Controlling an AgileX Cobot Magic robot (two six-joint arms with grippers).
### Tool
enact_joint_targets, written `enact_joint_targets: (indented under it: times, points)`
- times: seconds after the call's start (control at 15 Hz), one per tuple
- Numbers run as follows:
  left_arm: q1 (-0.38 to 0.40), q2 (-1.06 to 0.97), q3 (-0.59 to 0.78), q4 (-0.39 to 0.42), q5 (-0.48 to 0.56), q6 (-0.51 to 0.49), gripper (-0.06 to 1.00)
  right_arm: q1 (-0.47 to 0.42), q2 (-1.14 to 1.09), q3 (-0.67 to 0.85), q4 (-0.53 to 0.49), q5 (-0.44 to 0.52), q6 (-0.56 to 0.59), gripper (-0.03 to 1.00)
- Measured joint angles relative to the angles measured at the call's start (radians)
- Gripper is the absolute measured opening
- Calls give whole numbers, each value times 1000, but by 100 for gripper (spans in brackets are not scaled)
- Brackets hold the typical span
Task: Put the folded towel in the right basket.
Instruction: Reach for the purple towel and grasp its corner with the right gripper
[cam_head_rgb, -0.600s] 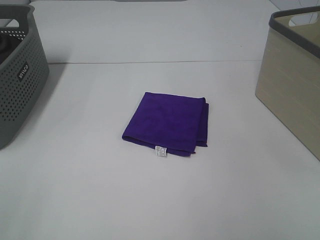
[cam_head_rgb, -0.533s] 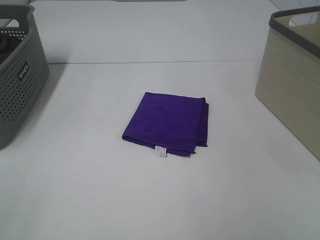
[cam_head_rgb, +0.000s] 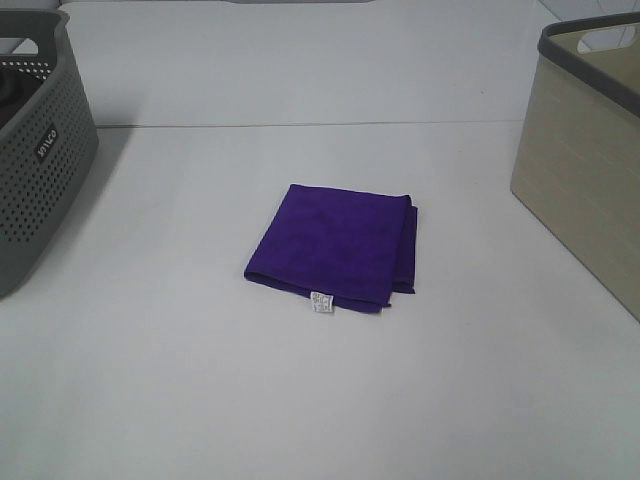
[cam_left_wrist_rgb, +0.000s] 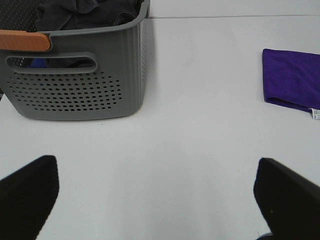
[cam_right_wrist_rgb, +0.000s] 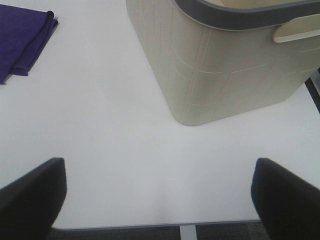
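Lying flat on the table (cam_head_rgb: 200, 390), the towel (cam_head_rgb: 333, 248) sits between the grey basket (cam_head_rgb: 40, 160), left, and the beige basket (cam_head_rgb: 585, 170), right; left gripper (cam_left_wrist_rgb: 157, 200) and right gripper (cam_right_wrist_rgb: 160, 197) both gape wide, empty.

Plain purple towel (cam_head_rgb: 335, 245), white tag (cam_head_rgb: 321, 302); grey basket (cam_head_rgb: 35, 190) dotted with holes; beige basket (cam_head_rgb: 585, 190), dark grey rim (cam_head_rgb: 575, 32); white bench (cam_head_rgb: 300, 400).

Folded purple towel (cam_head_rgb: 334, 247) flat mid-table, well apart from beige right basket (cam_head_rgb: 590, 170).

grey perf. basket (cam_head_rgb: 40, 190) far left | dark cloth (cam_left_wrist_rgb: 85, 12) inside | white table (cam_head_rgb: 330, 400)
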Motion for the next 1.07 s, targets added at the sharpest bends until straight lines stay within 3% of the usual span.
enact_joint_targets:
  times: [1.07]
  points:
    - [0, 0, 0, 0, 0, 0, 99, 0, 0, 0, -1, 0, 0, 97]
